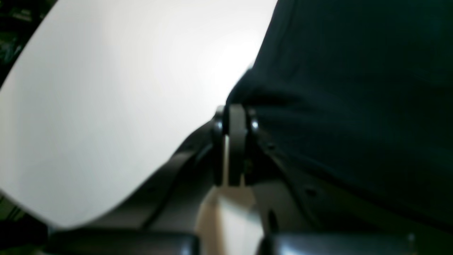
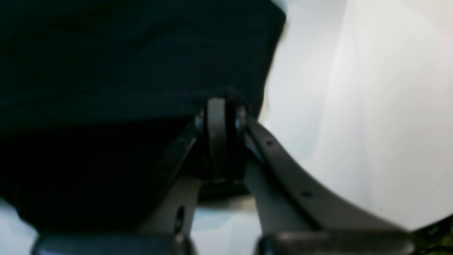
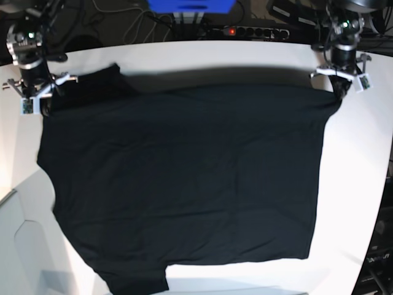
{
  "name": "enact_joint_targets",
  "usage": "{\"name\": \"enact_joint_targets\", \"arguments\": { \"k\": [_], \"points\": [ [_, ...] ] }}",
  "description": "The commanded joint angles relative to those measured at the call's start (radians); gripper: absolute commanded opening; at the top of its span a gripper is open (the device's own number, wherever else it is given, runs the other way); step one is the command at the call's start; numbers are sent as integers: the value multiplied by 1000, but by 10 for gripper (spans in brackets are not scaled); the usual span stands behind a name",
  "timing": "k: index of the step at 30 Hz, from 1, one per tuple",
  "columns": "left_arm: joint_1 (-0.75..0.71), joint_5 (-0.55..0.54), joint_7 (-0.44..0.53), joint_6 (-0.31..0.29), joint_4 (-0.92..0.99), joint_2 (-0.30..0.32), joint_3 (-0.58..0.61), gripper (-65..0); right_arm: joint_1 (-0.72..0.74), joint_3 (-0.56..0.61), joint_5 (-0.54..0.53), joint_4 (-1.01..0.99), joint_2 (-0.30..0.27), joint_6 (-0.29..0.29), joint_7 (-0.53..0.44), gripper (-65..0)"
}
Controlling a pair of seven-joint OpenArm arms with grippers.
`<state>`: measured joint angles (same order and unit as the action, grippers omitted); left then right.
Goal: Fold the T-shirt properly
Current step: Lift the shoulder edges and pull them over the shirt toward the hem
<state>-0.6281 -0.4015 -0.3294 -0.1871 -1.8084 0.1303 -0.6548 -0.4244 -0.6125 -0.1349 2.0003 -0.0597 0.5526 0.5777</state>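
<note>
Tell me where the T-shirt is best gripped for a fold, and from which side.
By the two far corners of the T-shirt, coming in from the table's far edge. Its near part lies flat, and the pinched far edge is up off the table. The left gripper and right gripper already sit shut on those corners.

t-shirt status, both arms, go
Left gripper shut on T-shirt corner, far edge. Right gripper shut on the opposite far corner. Shirt's far edge lifted, near part on white table, unfolded. Nothing in the way.
</note>
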Motion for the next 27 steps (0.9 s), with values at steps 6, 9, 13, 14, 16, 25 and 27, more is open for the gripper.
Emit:
{"name": "enact_joint_targets", "arguments": {
  "k": [6, 9, 13, 14, 16, 25, 27],
  "points": [
    [66, 2, 23, 4, -18, 10, -10, -650, 115, 41, -7, 9, -12, 8, -26, -650],
    [118, 5, 23, 4, -14, 10, -10, -650, 177, 73, -6, -3, -12, 4, -26, -650],
    [185, 5, 23, 5, -14, 12, -10, -650, 272, 115, 19, -55, -25, 1, -14, -650],
    [204, 5, 23, 5, -14, 13, -10, -650, 304, 131, 44, -74, -27, 1, 3, -650],
    [236, 5, 23, 7, -12, 16, -7, -650, 368, 151, 94, -115, -27, 2, 24, -650],
    [390, 6, -167, 5, -9, 18, -12, -650, 589, 188, 225, -293, -27, 5, 28, -650],
    [408, 6, -181, 5, -9, 18, -12, -650, 623, 196, 237, -330, -27, 5, 26, -650]
  ]
}}
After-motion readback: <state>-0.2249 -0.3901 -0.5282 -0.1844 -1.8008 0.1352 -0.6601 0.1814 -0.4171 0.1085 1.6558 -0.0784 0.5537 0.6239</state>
